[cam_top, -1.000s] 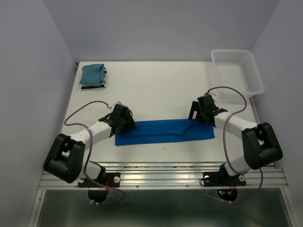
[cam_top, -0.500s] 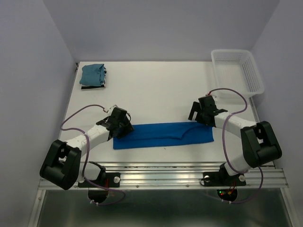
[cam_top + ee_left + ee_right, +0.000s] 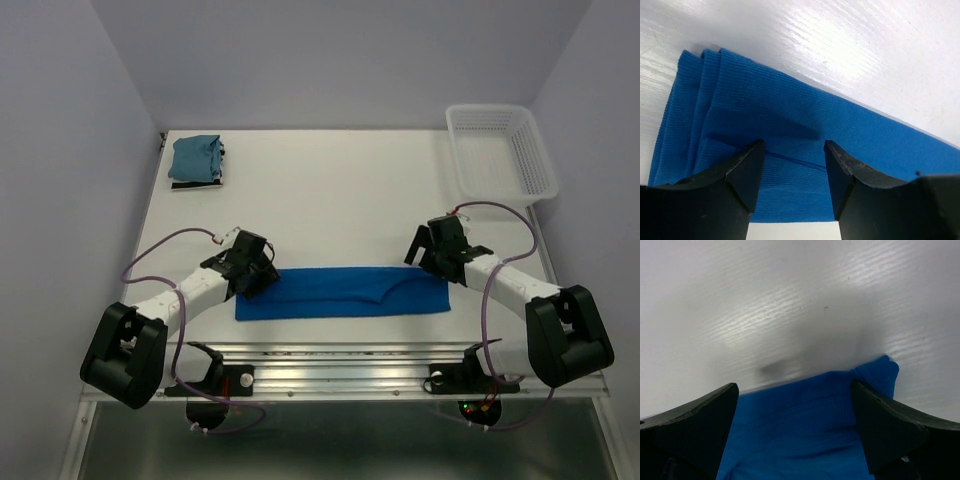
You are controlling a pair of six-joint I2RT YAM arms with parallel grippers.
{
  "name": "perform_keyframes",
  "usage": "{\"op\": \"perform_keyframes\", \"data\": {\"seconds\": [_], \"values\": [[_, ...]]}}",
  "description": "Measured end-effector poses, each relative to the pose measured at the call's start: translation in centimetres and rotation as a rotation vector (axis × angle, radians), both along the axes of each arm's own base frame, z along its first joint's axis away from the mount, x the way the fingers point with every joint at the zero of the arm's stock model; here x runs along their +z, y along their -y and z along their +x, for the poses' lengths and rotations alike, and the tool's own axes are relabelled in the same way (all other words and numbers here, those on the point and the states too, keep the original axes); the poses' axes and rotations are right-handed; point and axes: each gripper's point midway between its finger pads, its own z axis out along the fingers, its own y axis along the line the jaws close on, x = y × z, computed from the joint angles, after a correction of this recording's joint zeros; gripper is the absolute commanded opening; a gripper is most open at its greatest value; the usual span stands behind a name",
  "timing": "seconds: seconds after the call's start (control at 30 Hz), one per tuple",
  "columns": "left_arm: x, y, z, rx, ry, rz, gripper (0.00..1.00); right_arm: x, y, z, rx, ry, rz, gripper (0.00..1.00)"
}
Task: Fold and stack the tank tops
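Royal blue tank top [image 3: 340,292]: folded into a long narrow strip, flat on the table [image 3: 330,190], parallel to the near edge and close to it, between the two arms.
Strip, left end: stacked ribbed layers, edges stepped one behind another (clearest in the left wrist view).
Strip, right end: one corner poking out beyond the rest, seen in the right wrist view; a curved fold line runs across the right part in the top view.
Left gripper [image 3: 793,144]: low over the left end of the strip, jaws partly apart, nothing pinched between them; blue cloth visible through the gap.
Left fingers [image 3: 742,172]: dark, with a seam line in the fabric running across the gap from one to the other; contact with the cloth not clear.
Right gripper [image 3: 794,386]: at the right end of the strip, jaws spread wide, holding nothing; far edge of the cloth and bare table showing between them.
Right fingers [image 3: 892,425]: well apart, either side of the blue fabric.
Teal tank top [image 3: 195,157]: folded into a small square, far left corner of the table, well apart from the blue strip.
Striped tank top [image 3: 195,184]: beneath the teal one, only a thin edge showing along its near side.
Basket [image 3: 530,150]: white lattice, far right corner, partly overhanging the table edge.
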Motion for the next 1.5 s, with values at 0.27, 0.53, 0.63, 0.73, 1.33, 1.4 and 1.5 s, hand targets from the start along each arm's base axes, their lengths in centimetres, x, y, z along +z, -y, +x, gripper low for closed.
{"op": "perform_keyframes", "data": {"seconds": [0.27, 0.53, 0.63, 0.73, 1.33, 1.4, 1.5], "values": [[-0.1, -0.2, -0.1, 0.006, -0.005, 0.012, 0.62, -1.0, 0.4, -0.1, -0.048, -0.022, -0.005, 1.0], [-0.1, -0.3, 0.0, 0.008, -0.025, 0.028, 0.62, -1.3, -0.4, 2.3, -0.071, 0.023, 0.026, 1.0], [-0.1, -0.4, -0.2, 0.015, -0.034, 0.03, 0.62, -0.9, -1.5, 4.5, -0.057, 0.084, 0.066, 1.0], [-0.1, -0.4, -0.5, 0.027, -0.047, 0.02, 0.62, -0.2, -3.0, 7.7, -0.035, 0.162, 0.119, 1.0], [-0.1, 5.0, -9.6, 0.035, -0.164, -0.337, 0.59, 1.9, -26.6, 21.6, 0.49, 0.416, 0.419, 1.0], [-0.1, 5.9, -10.2, 0.048, -0.168, -0.384, 0.58, 2.2, -29.1, 21.9, 0.529, 0.431, 0.445, 1.0], [-0.2, 7.0, -11.1, 0.057, -0.184, -0.424, 0.58, 2.1, -31.0, 22.6, 0.55, 0.444, 0.458, 1.0]]}}
